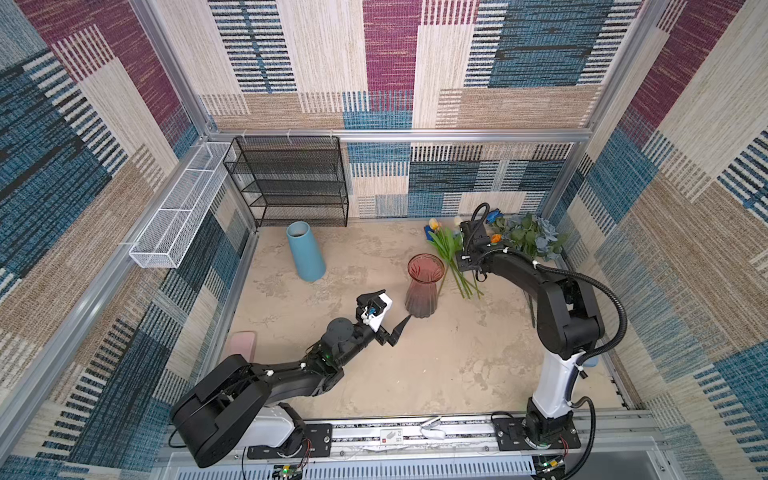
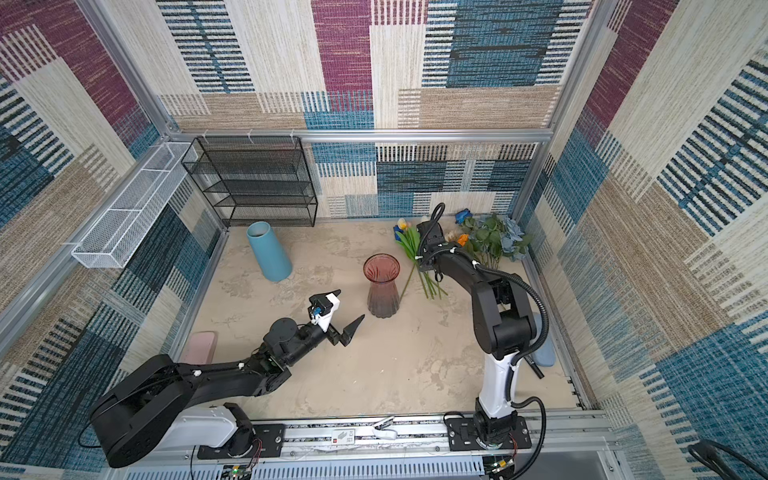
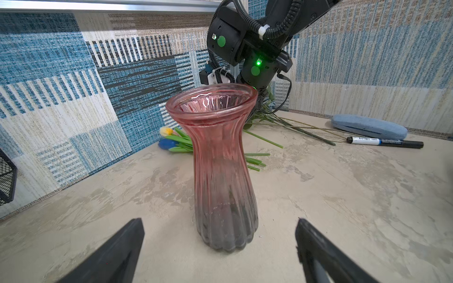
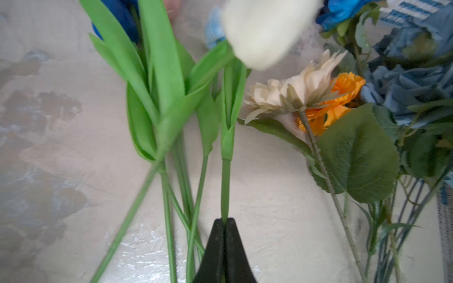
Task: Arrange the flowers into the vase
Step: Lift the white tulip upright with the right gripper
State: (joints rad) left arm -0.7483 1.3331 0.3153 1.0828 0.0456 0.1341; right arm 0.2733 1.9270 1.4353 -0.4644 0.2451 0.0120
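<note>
Green tulip stem (image 4: 225,186) sits pinched in the R gripper (image 4: 225,220), jaws together on it. Its white bloom (image 4: 264,31) is straight ahead of the tips, other flowers (image 4: 318,98) lie either side, and the empty vase (image 3: 220,159) stands just ahead of the L gripper (image 3: 220,220), fingers wide apart, prob. not touching. Best lift straight up so neighbour stems drop off, then go stem-end first over the rim w/ L steadying the base. R wrist view shows the pinch, which both top views hide behind the arm; a top view adds a blue vase (image 1: 305,249), well off to L's left.
</note>
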